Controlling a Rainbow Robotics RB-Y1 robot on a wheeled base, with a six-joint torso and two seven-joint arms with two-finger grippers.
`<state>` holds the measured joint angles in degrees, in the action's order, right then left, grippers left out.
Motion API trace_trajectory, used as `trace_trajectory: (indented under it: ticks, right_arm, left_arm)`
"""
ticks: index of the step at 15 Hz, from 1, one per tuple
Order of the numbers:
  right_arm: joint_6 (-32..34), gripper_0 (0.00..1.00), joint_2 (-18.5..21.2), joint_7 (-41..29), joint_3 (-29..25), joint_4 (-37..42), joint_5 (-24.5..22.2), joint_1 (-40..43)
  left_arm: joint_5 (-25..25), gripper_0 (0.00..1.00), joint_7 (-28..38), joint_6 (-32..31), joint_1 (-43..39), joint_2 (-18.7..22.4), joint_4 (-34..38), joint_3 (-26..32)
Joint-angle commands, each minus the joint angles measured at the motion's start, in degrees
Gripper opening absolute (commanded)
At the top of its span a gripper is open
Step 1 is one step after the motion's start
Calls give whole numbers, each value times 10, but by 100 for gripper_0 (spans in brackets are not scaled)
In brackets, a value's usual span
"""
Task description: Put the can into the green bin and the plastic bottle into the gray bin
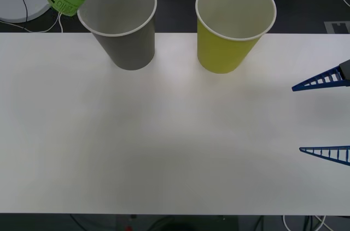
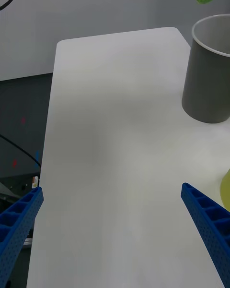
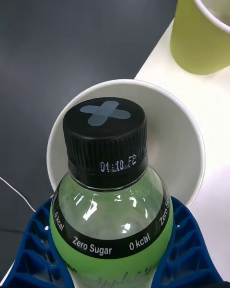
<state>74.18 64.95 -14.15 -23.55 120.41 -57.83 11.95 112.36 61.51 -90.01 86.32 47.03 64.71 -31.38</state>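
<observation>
two bins stand on the white table (image 1: 164, 132): the gray bin (image 1: 123, 21) and, just beside it, the green bin (image 1: 232, 23). the left gripper (image 3: 112, 264) clamps the plastic bottle (image 3: 110, 187), cap over the gray bin's mouth. the right gripper (image 1: 322, 116) hovers spread apart, well beyond the green bin.

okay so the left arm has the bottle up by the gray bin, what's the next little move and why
Probably ease the left tool a bit further over the gray bin, then open. The plastic bottle is clamped cap-up above the bin's mouth, but the front view shows it at the rim's outer edge. The right tool waits open.
</observation>
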Motion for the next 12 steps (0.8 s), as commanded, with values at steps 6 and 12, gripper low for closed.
trace_trajectory:
  ticks: [6, 12]
  right_arm:
    - [0, 100, 0, 0, 0, 0, 0, 0]
    - [0, 100, 0, 0, 0, 0, 0, 0]
  left_arm:
    - [38, 0, -20, 0, 44, -60, -77, 0]
    - [80, 0, -23, 0, 55, -98, -99, 1]
